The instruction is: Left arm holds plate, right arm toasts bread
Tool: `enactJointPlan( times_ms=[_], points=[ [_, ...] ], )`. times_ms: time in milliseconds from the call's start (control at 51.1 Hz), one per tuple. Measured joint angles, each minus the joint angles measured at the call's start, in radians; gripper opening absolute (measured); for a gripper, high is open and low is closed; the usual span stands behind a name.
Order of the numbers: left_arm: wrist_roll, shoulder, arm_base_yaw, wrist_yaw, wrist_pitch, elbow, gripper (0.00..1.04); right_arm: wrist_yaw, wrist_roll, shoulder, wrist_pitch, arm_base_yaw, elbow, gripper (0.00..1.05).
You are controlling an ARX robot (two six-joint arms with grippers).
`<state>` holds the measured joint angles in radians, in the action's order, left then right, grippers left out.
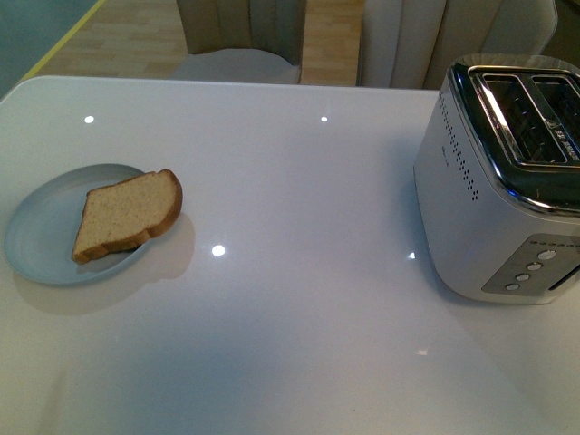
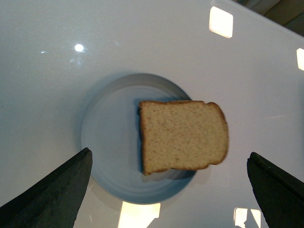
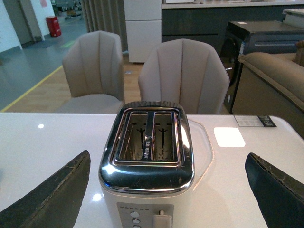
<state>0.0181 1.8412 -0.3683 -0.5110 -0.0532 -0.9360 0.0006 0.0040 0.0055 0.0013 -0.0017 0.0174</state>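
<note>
Two tools are in play, both spread wide with nothing held. The left tool [image 2: 169, 154] hangs over the plate [image 2: 109, 133], which lies on the glossy tabletop [image 1: 299, 299] beneath it, between its black fingers [image 2: 57, 190]. The bread [image 2: 183, 135] lies flat on that plate, nearer one finger than the other, with its rounded end overhanging the rim on that side. The right tool [image 3: 167, 154] is poised in front of the toaster [image 3: 147, 178], whose two empty slots [image 3: 147, 135] sit just ahead of it. The bread is well apart from this tool.

The overhang looks like the main hazard. If the left tool closes across the plate, the finger on the bread's side may meet crust before rim and shove or pinch the slice instead. The smooth tabletop probably gives little friction, so a glancing touch could send the plate sliding, and the low rim offers little to grip. For the right tool, the soft, flat slice may bend or tear if pinched at one edge. A tilted slice could also catch on a slot's chrome lip rather than drop in.
</note>
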Motion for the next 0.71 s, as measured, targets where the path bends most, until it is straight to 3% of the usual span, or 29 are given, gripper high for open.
enactJointPlan(
  times_ms=[372, 705],
  points=[
    [0.126, 0.360, -0.027, 0.091, 0.027, -0.203, 0.98, 0.000, 0.000, 0.000, 0.000, 0.000, 0.000, 0.96],
    [0.225, 0.544, 0.006, 0.092, 0.050, -0.310, 0.98, 0.000, 0.000, 0.000, 0.000, 0.000, 0.000, 0.96]
  ],
)
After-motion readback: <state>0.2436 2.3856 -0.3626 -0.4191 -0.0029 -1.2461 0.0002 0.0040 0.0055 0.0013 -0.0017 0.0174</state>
